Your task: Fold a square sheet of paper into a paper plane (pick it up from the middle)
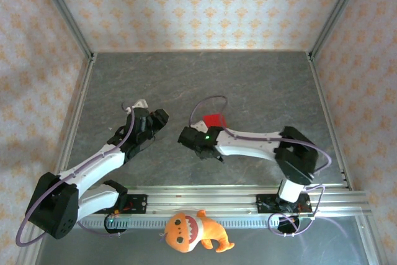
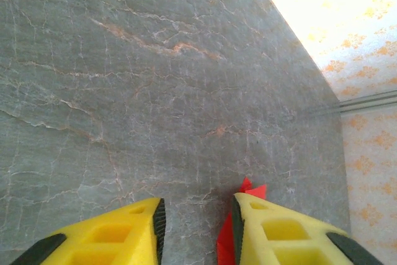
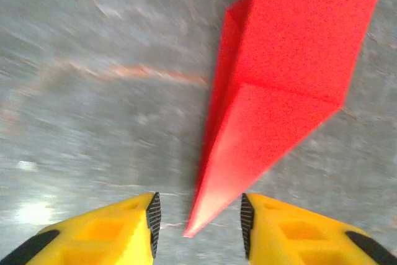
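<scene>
While my right gripper (image 3: pixel 197 200) stands with its yellow fingers (image 3: pixel 105 234) parted, the pointed tip of the folded red paper (image 3: pixel 291 60) reaches in between them, not squeezed. My left gripper (image 2: pixel 198 206) is likewise spread over the bare grey table (image 2: pixel 155 91), and a red corner shows just past the inner edge of one finger. From above, the paper lies mid-table beside my right wrist, with my left fingers off to its left.
</scene>
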Controlling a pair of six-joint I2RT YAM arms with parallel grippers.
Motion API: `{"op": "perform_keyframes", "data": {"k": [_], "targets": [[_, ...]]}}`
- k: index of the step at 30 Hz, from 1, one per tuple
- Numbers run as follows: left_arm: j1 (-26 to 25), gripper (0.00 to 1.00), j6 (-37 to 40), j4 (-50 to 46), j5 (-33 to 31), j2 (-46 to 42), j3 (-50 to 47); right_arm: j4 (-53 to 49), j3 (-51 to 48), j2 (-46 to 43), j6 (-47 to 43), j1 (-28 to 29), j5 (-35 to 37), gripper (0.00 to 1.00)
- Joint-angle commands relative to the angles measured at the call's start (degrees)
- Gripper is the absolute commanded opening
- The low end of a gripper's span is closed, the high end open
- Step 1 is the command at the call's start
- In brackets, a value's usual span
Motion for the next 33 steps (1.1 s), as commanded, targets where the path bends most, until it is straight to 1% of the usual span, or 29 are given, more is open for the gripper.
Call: {"op": "perform_keyframes", "data": {"k": [1,4,5,7,8,11,12,16,20,22,26,29,33], "targets": [[0.34,0.36,-1.15,4.85,3.1,1.09,-0.3,12.43,-6.31,-8.72,3.32,-5.09,-8.0,0.44],[0.22,0.36,-0.62,5.54,6.74,4.86,2.05,20.93,-13.63,-13.63,6.27,-13.09,-17.57,0.43],[0.08,0.36,-0.19,5.65,7.83,6.07,2.68,24.45,-16.57,-15.07,7.64,-15.86,-21.06,0.41],[-0.34,0.34,0.02,6.42,9.84,8.21,3.37,30.79,-21.44,-17.2,10.08,-20.7,-27.17,0.34],[-0.62,0.32,-0.03,7.11,10.8,9.27,3.6,33.64,-23.4,-17.54,11.26,-22.94,-30.53,0.29],[-1.78,0.23,-0.03,7.53,12.18,12.09,4.3,38.11,-26.14,-15.39,13.62,-27.82,-38.35,0.14],[-2.18,0.22,-0.18,7.64,12.4,12.77,4.52,38.16,-26.12,-14.06,13.83,-28.58,-39.99,0.12],[-3.29,0.19,-2.61,11.18,14.07,15.36,3.53,40.47,-27.25,-10.2,14.74,-28.94,-40.03,0.11],[-4.85,0.17,-3.88,14.08,15.56,17.78,3.54,44.27,-28.52,-6.39,16.66,-28.97,-43.47,0.1],[-5.5,0.16,-4.39,15.01,16.15,18.98,3.87,46.94,-30.2,-5.52,18.72,-28.96,-42.8,0.1],[-6.61,0.13,-5.11,18.49,18.73,22.25,4.8,52.77,-34.23,-3.9,26.64,-28.48,-41.33,0.11],[-7.56,0.12,-4.81,19.37,19.93,24.32,6.25,55.3,-37.2,-3.39,33.91,-27.75,-38.58,0.07],[-8.47,0.09,-4.3,19.66,21.62,27.14,8.24,62.14,-40.8,-4.68,42.87,-24.49,-36.01,0.07]]}}
